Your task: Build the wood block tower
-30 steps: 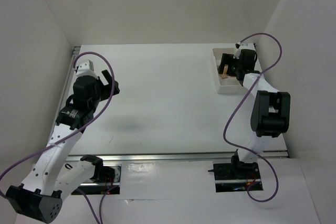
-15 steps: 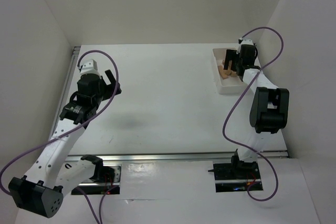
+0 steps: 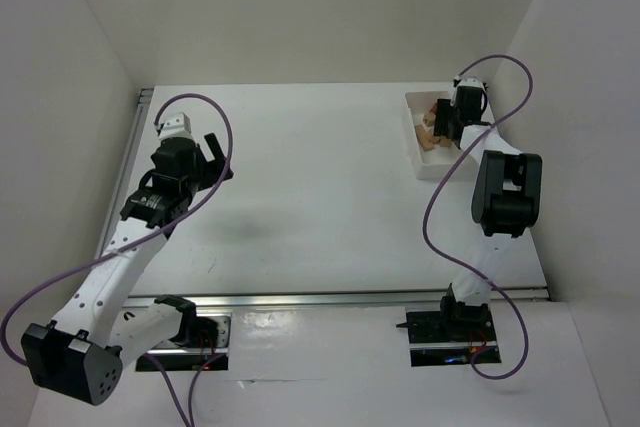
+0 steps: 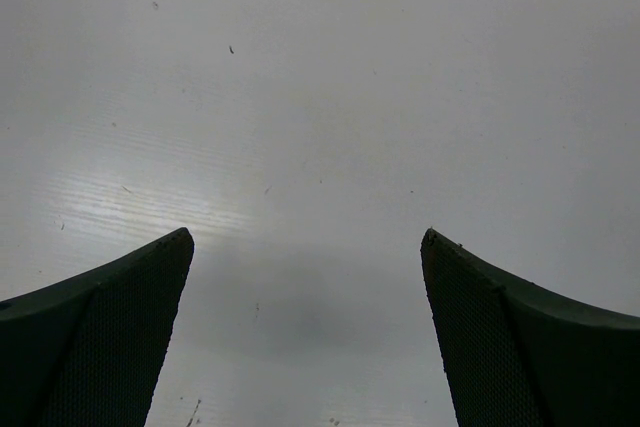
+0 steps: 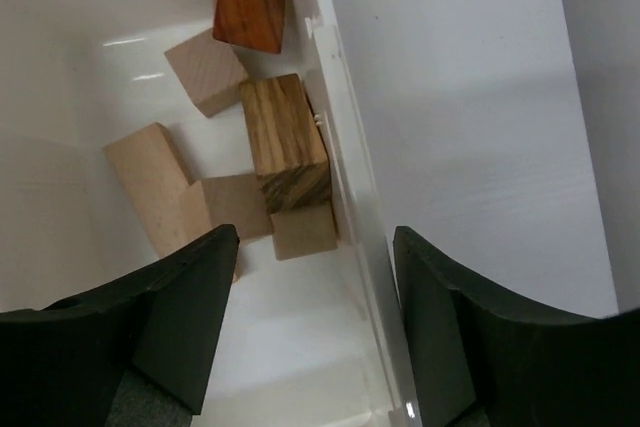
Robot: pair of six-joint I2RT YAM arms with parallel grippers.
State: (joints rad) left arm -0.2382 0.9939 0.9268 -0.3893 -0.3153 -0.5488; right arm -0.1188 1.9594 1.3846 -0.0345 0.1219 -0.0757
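Several small wooden blocks lie loose in a white tray (image 5: 345,177): a reddish-brown one (image 5: 250,5), a dark striped one (image 5: 288,142) and light-tan ones (image 5: 205,71). No wood block tower shows in any view. My right gripper (image 5: 315,242) hovers open above the tray's right side, one finger over the tray floor and the other outside its wall. It holds nothing. From above, it (image 3: 440,119) sits over the blocks (image 3: 432,134). My left gripper (image 4: 305,242) is wide open over bare table, far to the left (image 3: 218,159).
The tray (image 3: 430,169) sits at the table's back right corner, close to the right wall. White walls enclose the table on three sides. A metal rail (image 3: 350,298) runs along the near edge. Purple cables loop off both arms.
My right gripper's jaws have narrowed a little while it shifted over the tray. My left arm has shifted only slightly.
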